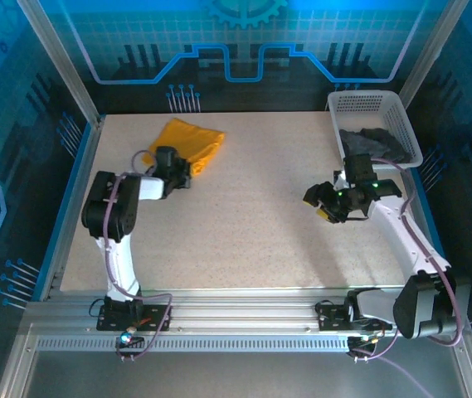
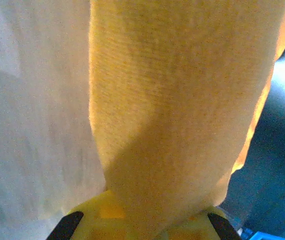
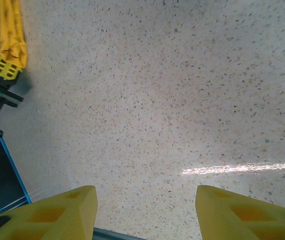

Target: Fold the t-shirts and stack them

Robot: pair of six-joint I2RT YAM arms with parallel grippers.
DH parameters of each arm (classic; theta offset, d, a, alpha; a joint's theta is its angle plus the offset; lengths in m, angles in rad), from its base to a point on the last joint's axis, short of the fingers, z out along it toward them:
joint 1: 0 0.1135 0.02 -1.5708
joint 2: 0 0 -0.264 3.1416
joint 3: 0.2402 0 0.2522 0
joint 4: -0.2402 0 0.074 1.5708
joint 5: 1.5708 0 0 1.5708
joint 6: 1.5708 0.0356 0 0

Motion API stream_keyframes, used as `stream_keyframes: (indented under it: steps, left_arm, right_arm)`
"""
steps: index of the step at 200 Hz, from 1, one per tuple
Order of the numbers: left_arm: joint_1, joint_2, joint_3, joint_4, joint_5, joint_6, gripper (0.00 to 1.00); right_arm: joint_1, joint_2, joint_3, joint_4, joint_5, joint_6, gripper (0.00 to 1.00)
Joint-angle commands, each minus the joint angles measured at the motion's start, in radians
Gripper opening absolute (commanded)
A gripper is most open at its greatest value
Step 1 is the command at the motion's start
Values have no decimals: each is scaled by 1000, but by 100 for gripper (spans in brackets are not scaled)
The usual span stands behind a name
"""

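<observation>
Yellow plastic fingers (image 2: 97, 212) of the left gripper (image 2: 142, 222) are pressed together at the bottom of the left wrist view, pinching a fold of the bright orange-yellow cloth t-shirt (image 2: 182, 100), which runs up and away from the pinch in a thick band. From above, that shirt lies folded into a compact packet at the far left of the pale speckled table (image 1: 252, 224), with the left gripper on its near edge. The right gripper (image 1: 328, 212) hangs over the right half of the table, well apart from the shirt. Its jaws stand about half open with nothing between them but bare tabletop. The dark charcoal grey t-shirt (image 1: 377, 143) sits crumpled in the white plastic lattice basket (image 1: 368, 96) at the far right corner. The step in hand looks like moving the folded orange shirt to its place in the far left corner. To do it well, the pinch should be kept firm and the cloth slid toward the far left corner, low enough that it stays folded. How many layers are caught cannot be told, so the slide should start gently to see whether the whole garment follows. The right gripper can stay clear, as the left alone moves the folded shirt. The shirt lies close to the left rail, so sliding it toward the far corner, not sideways, keeps it from slipping off.
</observation>
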Motion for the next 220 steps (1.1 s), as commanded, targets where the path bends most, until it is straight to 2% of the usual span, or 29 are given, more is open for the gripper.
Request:
stream_keyframes:
  steps: [1, 40, 79, 109, 161, 167, 180, 189, 217, 219, 220]
  left_arm:
    - [83, 25, 34, 0, 89, 132, 0]
    - [216, 107, 142, -16, 97, 139, 0]
    - [278, 215, 308, -57, 136, 170, 0]
    - [266, 264, 363, -28, 163, 112, 0]
    - [175, 206, 292, 77, 61, 10, 0]
    - [174, 203, 285, 84, 59, 7, 6]
    - [176, 194, 269, 92, 61, 8, 27]
    - [177, 179, 260, 92, 70, 16, 38]
    - [178, 80, 217, 93, 119, 73, 65]
    - [178, 69, 213, 90, 124, 80, 70]
    - [177, 64, 211, 89, 126, 85, 79]
  right_arm:
    - [34, 26, 33, 19, -8, -11, 55]
    - [59, 71, 69, 18, 10, 4, 55]
    - [70, 112, 105, 19, 20, 16, 54]
    - [78, 136, 116, 28, 21, 15, 54]
    - [101, 184, 144, 67, -2, 13, 55]
    - [103, 184, 147, 78, -12, 9, 56]
    - [110, 172, 149, 119, -40, -5, 56]
    - [117, 155, 147, 156, -61, -15, 57]
    - [123, 42, 105, 304, -90, -26, 59]
    - [123, 38, 101, 317, -86, -22, 60]
    - [123, 27, 99, 322, -85, -22, 60]
